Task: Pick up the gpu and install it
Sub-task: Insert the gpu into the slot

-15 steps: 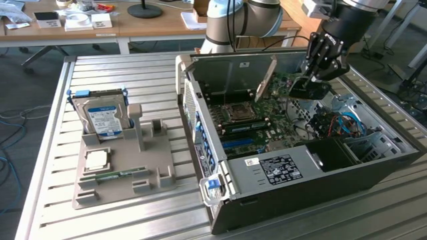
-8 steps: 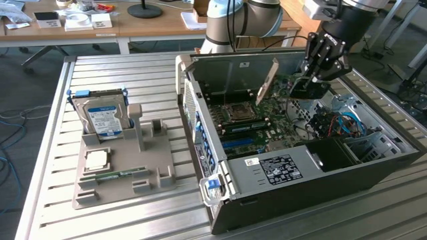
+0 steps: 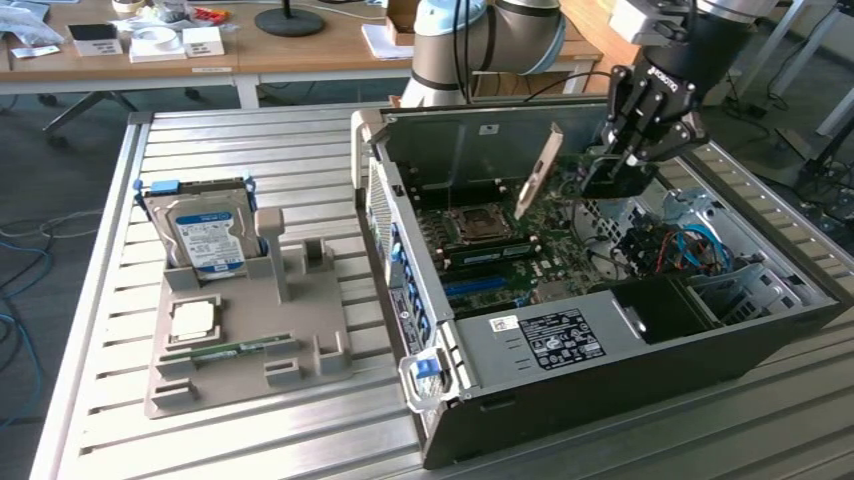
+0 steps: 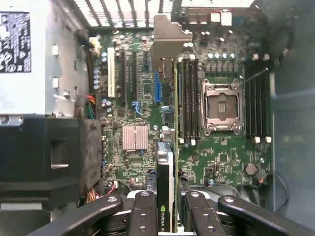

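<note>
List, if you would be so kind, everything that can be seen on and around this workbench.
gpu: one, dark with a pale metal bracket, held inside the case over the motherboard.
computer case: one, black, open, on the table at the exterior view's right.
motherboard: one, green, inside the case.
processor socket: one, silver, on the motherboard.
hard drive: one, silver with a blue-white label, upright in the holder.
holder: one, grey, on the table at the exterior view's left.
RAM stick: one, green, lying on the holder.
table: one, silvery slatted metal, under everything.
arm: one, grey and blue, behind the case.
claw: one, black, shut on the gpu.
</note>
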Motion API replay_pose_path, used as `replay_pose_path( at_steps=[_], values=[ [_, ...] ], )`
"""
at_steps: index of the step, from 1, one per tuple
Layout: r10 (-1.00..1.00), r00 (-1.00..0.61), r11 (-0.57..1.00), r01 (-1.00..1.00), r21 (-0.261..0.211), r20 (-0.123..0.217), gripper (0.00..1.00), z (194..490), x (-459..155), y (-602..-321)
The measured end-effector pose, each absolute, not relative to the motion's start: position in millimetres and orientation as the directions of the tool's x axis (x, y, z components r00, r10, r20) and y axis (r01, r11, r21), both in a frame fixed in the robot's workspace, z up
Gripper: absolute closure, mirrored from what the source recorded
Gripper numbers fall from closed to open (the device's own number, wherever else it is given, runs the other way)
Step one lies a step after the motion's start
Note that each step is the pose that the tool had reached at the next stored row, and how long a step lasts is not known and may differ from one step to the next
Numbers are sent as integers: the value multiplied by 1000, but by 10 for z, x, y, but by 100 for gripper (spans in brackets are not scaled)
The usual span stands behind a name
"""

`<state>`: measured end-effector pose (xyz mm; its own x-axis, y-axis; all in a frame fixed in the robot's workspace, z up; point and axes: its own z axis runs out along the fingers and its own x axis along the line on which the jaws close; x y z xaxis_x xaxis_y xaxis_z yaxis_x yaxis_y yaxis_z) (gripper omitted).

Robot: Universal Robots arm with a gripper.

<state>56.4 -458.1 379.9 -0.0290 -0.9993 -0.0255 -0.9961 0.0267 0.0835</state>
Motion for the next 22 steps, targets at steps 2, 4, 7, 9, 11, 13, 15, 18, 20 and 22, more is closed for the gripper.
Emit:
replay_pose_path(
  at_steps=[2,4,7,9,11,13,15,18,20,22],
  values=[
    [-1000,3,-5,-996,84,-25,73,3799,564,-4581],
    [-999,33,-35,-996,83,-25,73,3799,564,-4581],
    [-997,77,-79,-993,83,-26,73,3799,564,-4581],
    [-994,107,-109,-991,83,-25,73,3799,564,-4581],
    [-990,136,-138,-987,84,-25,73,3799,564,-4581],
    [-986,163,-165,-983,84,-25,73,3799,564,-4581],
    [-981,191,-193,-978,84,-26,73,3799,564,-4581],
    [-971,236,-237,-968,84,-26,73,3798,564,-4581],
    [-965,261,-262,-961,84,-25,73,3799,564,-4581],
    [-964,264,-265,-961,84,-25,73,3799,564,-4581]
  ],
)
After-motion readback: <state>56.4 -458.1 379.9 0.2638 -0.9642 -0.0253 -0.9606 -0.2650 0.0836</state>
